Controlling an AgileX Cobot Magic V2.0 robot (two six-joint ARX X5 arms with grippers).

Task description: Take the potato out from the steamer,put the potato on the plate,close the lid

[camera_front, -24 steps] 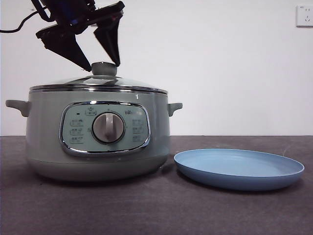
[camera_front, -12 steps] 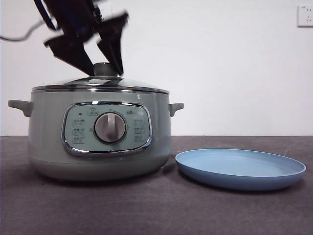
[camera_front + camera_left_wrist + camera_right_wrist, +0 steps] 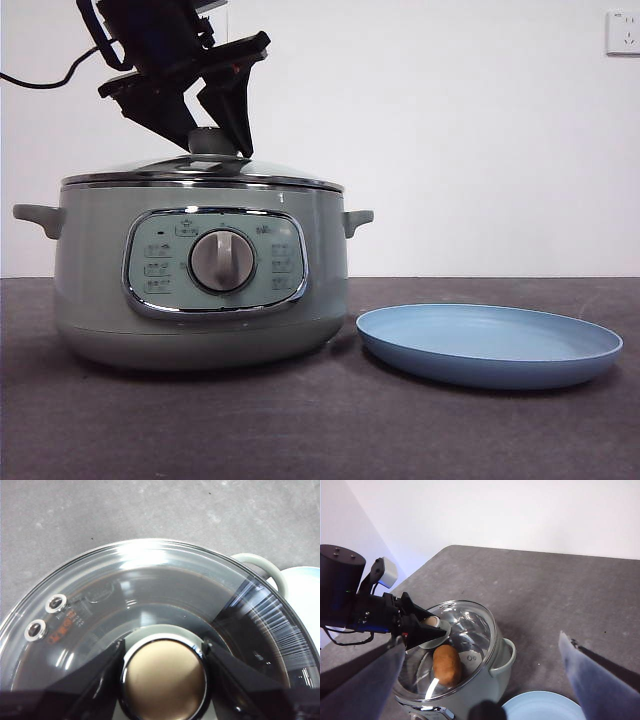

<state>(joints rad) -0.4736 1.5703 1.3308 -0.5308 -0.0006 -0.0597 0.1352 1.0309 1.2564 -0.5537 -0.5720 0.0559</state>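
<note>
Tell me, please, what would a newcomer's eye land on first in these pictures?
First the big sage-green steamer on the dark table, its glass lid on, with the left gripper closed around the lid's knob from above. Next the empty light blue plate beside the steamer. From the right wrist view, the orange-brown potato shows through the glass, inside the pot.

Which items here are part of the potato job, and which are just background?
In the job:
- lid, on the steamer, its knob between the left gripper jaws
- potato, inside under the glass
- plate, beside the steamer
- right gripper, waiting above, open

Lying about:
- wall socket
- black cable
- table
</note>
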